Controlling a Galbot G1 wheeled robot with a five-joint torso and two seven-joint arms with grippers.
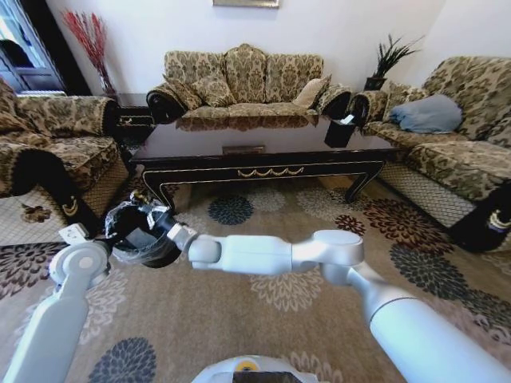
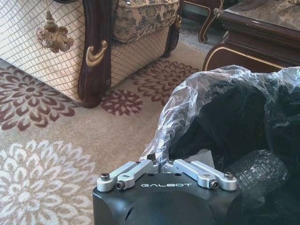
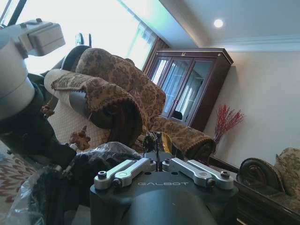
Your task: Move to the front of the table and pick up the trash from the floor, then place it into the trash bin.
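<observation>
Black and bag-lined, the trash bin (image 1: 144, 235) sits near-left of the table (image 1: 263, 163); our right gripper (image 3: 158, 146) pinches a dark shiny wad (image 3: 157, 139) above it and should carry it clear of the mouth, left gripper (image 2: 161, 164) clamping the liner.

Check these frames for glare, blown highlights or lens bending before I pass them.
Head view: the wide lens bows the table edge, and its glossy top mirrors the sofa. Right wrist view: the window is blown out white, backlighting the right pincer and its shiny wad. Left wrist view: even light, with glints on the bin liner at the left pincer.
</observation>
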